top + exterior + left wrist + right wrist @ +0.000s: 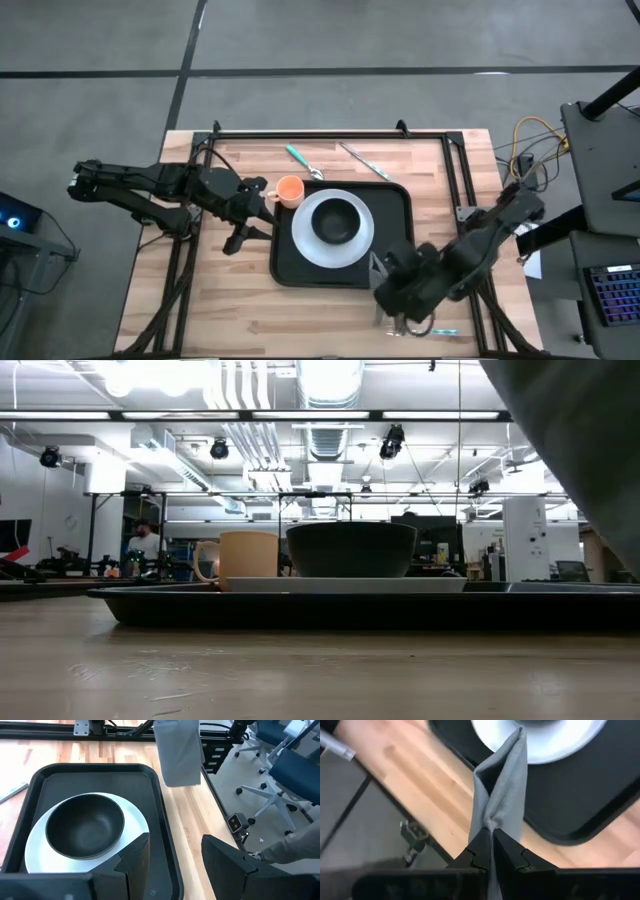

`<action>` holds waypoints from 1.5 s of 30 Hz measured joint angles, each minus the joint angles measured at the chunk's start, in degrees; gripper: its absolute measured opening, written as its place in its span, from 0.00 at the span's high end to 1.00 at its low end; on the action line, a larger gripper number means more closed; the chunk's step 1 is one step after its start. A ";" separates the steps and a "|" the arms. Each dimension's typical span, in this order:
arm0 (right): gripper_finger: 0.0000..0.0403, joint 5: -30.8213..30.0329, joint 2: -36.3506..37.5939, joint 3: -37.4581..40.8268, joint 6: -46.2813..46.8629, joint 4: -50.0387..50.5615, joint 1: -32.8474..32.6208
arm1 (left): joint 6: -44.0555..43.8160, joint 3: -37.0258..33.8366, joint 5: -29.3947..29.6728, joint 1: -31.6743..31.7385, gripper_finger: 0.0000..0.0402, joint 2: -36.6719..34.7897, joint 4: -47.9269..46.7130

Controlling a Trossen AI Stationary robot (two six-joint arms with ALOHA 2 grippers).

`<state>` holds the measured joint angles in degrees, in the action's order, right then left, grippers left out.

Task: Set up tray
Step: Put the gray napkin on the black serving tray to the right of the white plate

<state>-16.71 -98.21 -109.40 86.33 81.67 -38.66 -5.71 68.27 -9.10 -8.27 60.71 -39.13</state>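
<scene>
Counter of pale wooden planks carries one black tray with rounded corners and a raised rim, lying at its middle. On the tray sits one white plate, and on the plate one dark bowl; in the low view the bowl stands upright on the plate above the tray's rim. One orange cup stands at the tray's far left corner, just beside the plate, its handle toward the left arm; the low view shows it upright. Two utensils lie on the bare wood beyond the tray: a spoon with a teal handle and a thin long utensil beside it, well apart from each other. One grey napkin hangs from the right hand, whose fingers are pressed together on the cloth; this hand hovers over the tray's near right corner. The left wrist view shows the same napkin hanging beyond the tray. The left hand sits at the tray's left edge near the cup, its fingers standing apart with nothing between them. No brand, label or writing can be read on any of these things. A person stands far off in the room behind.
</scene>
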 joint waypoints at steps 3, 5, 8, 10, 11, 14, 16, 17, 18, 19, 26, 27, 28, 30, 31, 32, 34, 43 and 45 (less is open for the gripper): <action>0.98 0.70 3.46 0.44 -6.92 1.28 0.86 | -2.43 0.00 0.01 0.00 0.60 0.04 0.11; 0.98 1.39 5.67 1.11 -11.73 0.99 1.85 | -3.87 0.00 0.00 0.00 0.60 0.04 0.19; 0.98 1.82 8.79 3.61 -19.88 -4.63 3.21 | -5.66 0.00 0.02 0.00 0.60 0.04 0.57; 0.98 2.45 11.53 6.21 -24.47 -9.43 3.78 | -6.63 0.00 0.01 0.00 0.60 0.04 0.79; 0.98 3.02 13.11 7.62 -26.25 -11.44 4.32 | -7.11 0.00 0.00 0.00 0.60 0.04 1.10; 0.98 5.11 18.62 13.14 -29.41 -15.60 5.74 | -8.50 -0.01 0.00 0.00 0.60 0.06 2.43; 0.98 7.02 22.21 18.20 -30.40 -18.52 6.70 | -8.58 -0.02 0.01 0.00 0.60 0.06 3.70; 0.98 8.00 24.21 21.15 -30.75 -20.75 7.32 | -8.60 -0.02 0.00 0.00 0.60 0.06 4.17; 0.98 9.12 26.07 24.24 -30.97 -23.56 7.77 | -8.68 -0.02 0.02 0.00 0.60 0.06 4.77; 0.98 10.60 28.13 27.33 -31.32 -26.90 8.34 | -8.88 -0.02 0.00 0.00 0.60 0.06 5.47; 0.98 21.75 37.14 45.43 -34.44 -43.20 12.77 | -10.52 -0.02 0.17 0.00 0.60 0.06 7.17; 0.98 23.13 38.16 47.65 -34.96 -45.35 13.60 | -11.14 -0.02 0.19 0.00 0.60 0.06 7.19; 0.98 24.70 39.12 49.75 -35.54 -47.80 14.51 | -12.02 -0.02 0.18 0.00 0.60 0.06 7.19; 0.98 27.93 40.85 53.92 -36.82 -51.50 16.62 | -13.17 -0.02 0.19 0.00 0.60 0.06 7.20; 0.98 29.17 41.52 55.78 -37.85 -52.32 17.89 | -13.47 -0.02 0.18 0.00 0.60 0.06 7.20; 0.98 30.15 42.21 57.36 -38.99 -52.26 19.25 | -13.73 -0.02 0.20 0.00 0.60 0.06 7.21; 0.98 32.28 43.80 60.31 -41.96 -51.89 22.50 | -14.81 -0.02 0.20 0.00 0.60 0.06 7.21; 0.98 44.39 46.46 71.13 -57.57 -51.55 41.14 | -16.10 -0.04 0.24 -0.02 0.60 0.06 8.31; 0.98 47.06 46.00 72.67 -61.30 -51.40 44.90 | -16.10 -0.04 0.37 0.00 0.60 0.06 9.02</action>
<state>30.35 -52.21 -36.74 25.03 30.27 6.25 -21.80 68.23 -8.73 -8.27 60.77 -30.11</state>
